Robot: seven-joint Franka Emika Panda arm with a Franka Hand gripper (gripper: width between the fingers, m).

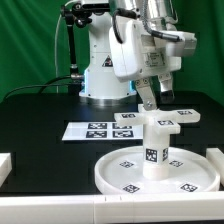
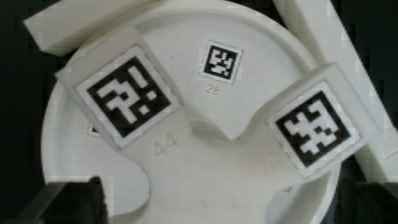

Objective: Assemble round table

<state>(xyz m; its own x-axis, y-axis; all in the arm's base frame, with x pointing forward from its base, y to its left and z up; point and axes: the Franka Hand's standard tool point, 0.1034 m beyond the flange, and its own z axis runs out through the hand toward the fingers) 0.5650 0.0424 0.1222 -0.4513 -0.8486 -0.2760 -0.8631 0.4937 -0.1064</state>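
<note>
The round disc [image 1: 120, 172] lies flat at the front of the table. The short leg [image 1: 155, 148] stands upright on its hub. The cross-shaped foot [image 1: 183, 116] sits on top of the leg. My gripper [image 1: 151, 104] comes down onto the foot from above, tilted. In the wrist view the foot [image 2: 214, 120] fills the picture with its tagged arms. A dark finger [image 2: 71, 200] is at one side of the foot's near arm, and the other finger is at the opposite edge. The jaws look open around that arm.
The marker board [image 1: 92, 130] lies behind the disc, in front of the robot base [image 1: 105, 75]. White bars lie at the exterior view's left edge [image 1: 5, 165], right edge [image 1: 216, 160] and along the front [image 1: 110, 210].
</note>
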